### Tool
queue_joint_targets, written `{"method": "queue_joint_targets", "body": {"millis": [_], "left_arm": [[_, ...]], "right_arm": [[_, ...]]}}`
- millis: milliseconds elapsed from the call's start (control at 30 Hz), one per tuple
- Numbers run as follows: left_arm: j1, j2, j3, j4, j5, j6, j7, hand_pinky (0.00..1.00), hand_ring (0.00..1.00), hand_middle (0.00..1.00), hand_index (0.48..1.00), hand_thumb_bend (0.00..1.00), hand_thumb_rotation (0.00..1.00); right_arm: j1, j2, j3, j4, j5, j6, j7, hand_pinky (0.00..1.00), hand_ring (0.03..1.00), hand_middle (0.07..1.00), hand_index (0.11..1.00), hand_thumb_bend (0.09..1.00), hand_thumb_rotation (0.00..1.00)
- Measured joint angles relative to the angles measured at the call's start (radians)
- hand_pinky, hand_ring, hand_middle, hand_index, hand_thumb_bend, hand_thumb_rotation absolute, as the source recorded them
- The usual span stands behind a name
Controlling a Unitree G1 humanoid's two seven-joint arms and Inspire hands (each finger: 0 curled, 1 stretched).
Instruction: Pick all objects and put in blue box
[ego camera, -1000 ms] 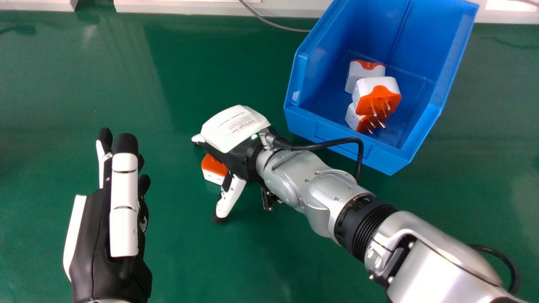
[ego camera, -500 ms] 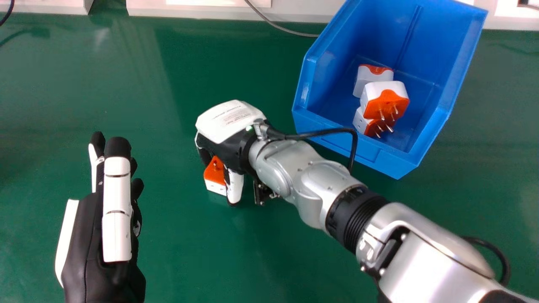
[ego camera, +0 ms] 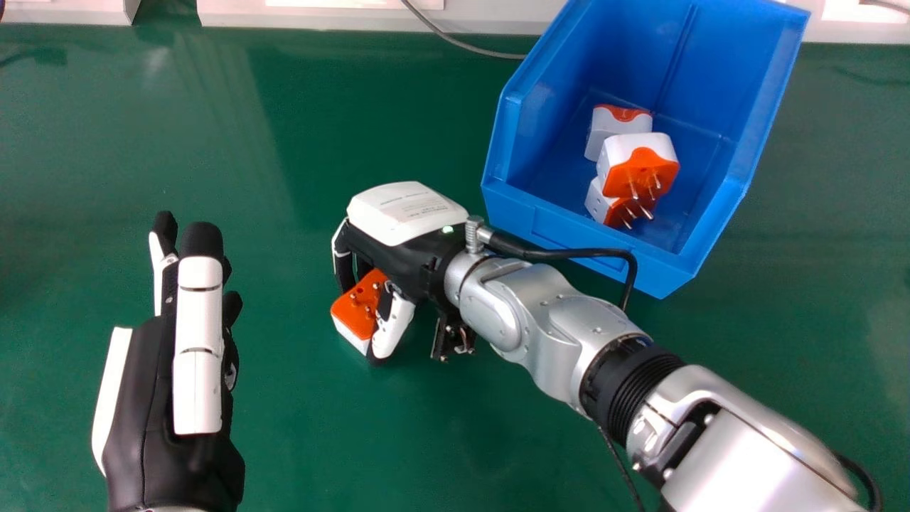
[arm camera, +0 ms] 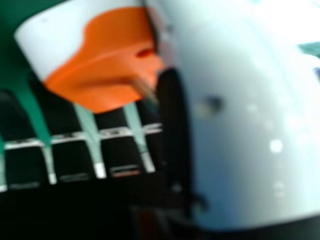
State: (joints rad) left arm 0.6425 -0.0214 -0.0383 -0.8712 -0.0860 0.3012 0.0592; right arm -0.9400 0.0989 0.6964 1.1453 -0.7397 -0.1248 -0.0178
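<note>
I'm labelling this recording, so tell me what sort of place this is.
Probably a lab or test workbench: a green tabletop, a blue bin holding white-and-orange plug adapters, and a robot arm.

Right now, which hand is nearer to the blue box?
The right. The right hand, curled round a plug, is left of the blue box; the left hand is much farther left.

From my seat, the head view gives me a glossy green desk [ego camera: 142, 149], with pale streaks of reflection toward ten o'clock. White sections [ego camera: 320, 19] line its far edge from ten round to two o'clock, with a gap between ten and eleven. At twelve, I see a thin grey cable [ego camera: 462, 44] curving onto the desk.
</note>
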Motion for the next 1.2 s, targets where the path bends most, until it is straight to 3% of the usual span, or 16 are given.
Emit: {"method": "queue_joint_targets", "body": {"millis": [200, 300, 400, 567, 767, 1000, 1133, 1200], "left_arm": [[-0.024, 0.001, 0.025, 0.025, -0.007, 0.000, -0.012, 1.00, 1.00, 0.99, 1.000, 0.66, 0.97], [-0.047, 0.002, 0.041, 0.046, -0.013, 0.002, -0.015, 1.00, 1.00, 0.99, 1.000, 0.66, 0.97], [-0.079, 0.005, 0.064, 0.075, -0.017, 0.004, -0.017, 1.00, 1.00, 0.99, 1.000, 0.64, 0.98], [-0.140, 0.009, 0.104, 0.129, -0.039, 0.008, -0.021, 1.00, 1.00, 1.00, 1.000, 0.59, 0.99], [-0.219, 0.018, 0.157, 0.213, -0.062, 0.018, -0.033, 1.00, 1.00, 1.00, 1.000, 0.57, 1.00], [-0.318, 0.051, 0.217, 0.329, -0.074, 0.018, -0.041, 1.00, 1.00, 0.99, 1.000, 0.55, 1.00], [-0.369, 0.076, 0.245, 0.395, -0.075, 0.016, -0.058, 1.00, 1.00, 1.00, 1.000, 0.55, 1.00], [-0.389, 0.079, 0.258, 0.421, -0.079, 0.015, -0.062, 1.00, 1.00, 1.00, 1.000, 0.55, 1.00]], "right_arm": [[0.003, 0.006, -0.015, 0.000, 0.005, 0.007, 0.000, 0.35, 0.427, 0.513, 0.485, 0.515, 0.00], [0.008, 0.006, -0.024, 0.000, 0.015, 0.007, -0.003, 0.34, 0.418, 0.503, 0.495, 0.515, 0.00], [0.011, 0.010, -0.036, -0.001, 0.025, 0.023, -0.004, 0.32, 0.411, 0.496, 0.521, 0.512, 0.00], [0.033, 0.004, -0.036, -0.060, 0.023, 0.056, -0.006, 0.34, 0.419, 0.505, 0.516, 0.511, 0.00], [0.095, -0.046, -0.037, -0.248, 0.019, 0.112, 0.011, 0.33, 0.409, 0.510, 0.523, 0.509, 0.00], [0.239, -0.131, -0.048, -0.609, 0.014, 0.187, 0.060, 0.23, 0.380, 0.481, 0.547, 0.504, 0.00], [0.303, -0.171, -0.073, -0.763, 0.015, 0.206, 0.088, 0.16, 0.395, 0.511, 0.493, 0.510, 0.00], [0.330, -0.191, -0.089, -0.827, 0.022, 0.210, 0.106, 0.17, 0.384, 0.507, 0.504, 0.508, 0.00]]}}
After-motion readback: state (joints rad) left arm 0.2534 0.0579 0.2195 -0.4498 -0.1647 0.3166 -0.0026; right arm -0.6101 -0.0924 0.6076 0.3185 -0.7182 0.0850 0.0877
